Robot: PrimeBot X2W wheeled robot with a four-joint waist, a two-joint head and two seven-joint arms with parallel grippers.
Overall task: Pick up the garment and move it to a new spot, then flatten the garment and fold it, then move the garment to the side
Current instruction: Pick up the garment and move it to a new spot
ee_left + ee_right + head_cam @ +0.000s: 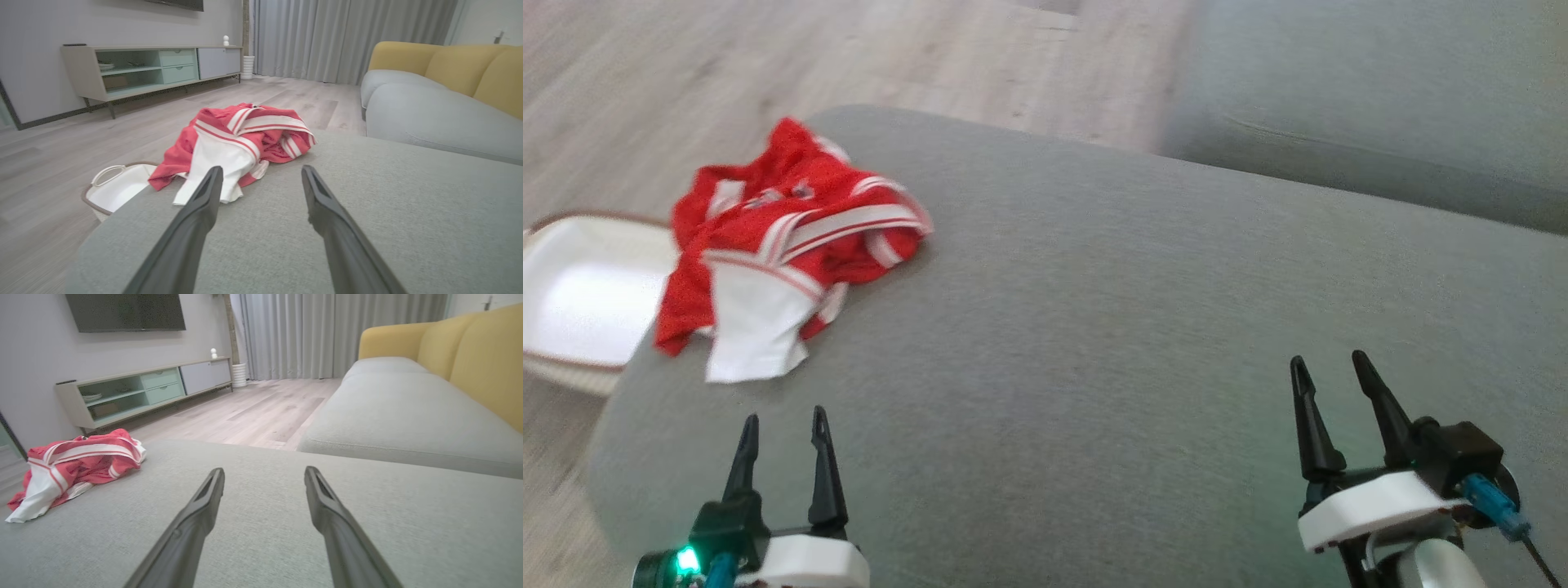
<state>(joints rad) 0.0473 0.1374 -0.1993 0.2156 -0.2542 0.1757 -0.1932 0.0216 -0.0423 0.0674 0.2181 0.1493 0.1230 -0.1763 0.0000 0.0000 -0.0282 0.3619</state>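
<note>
A crumpled red and white striped garment (784, 237) lies at the far left corner of a grey upholstered ottoman (1111, 343), partly hanging over its edge. My left gripper (784, 418) stands open near the ottoman's front left, a short way below the garment, nothing between its fingers. In the left wrist view the garment (241, 143) sits just beyond the open fingertips (214, 173). My right gripper (1327, 363) is open at the front right, far from the garment (81, 461), which shows at the left of the right wrist view.
A white basket (580, 294) with a brown rim stands on the wooden floor left of the ottoman, under the garment's edge. A grey and yellow sofa (408, 400) lies beyond on the right. A low TV cabinet (151, 69) lines the far wall.
</note>
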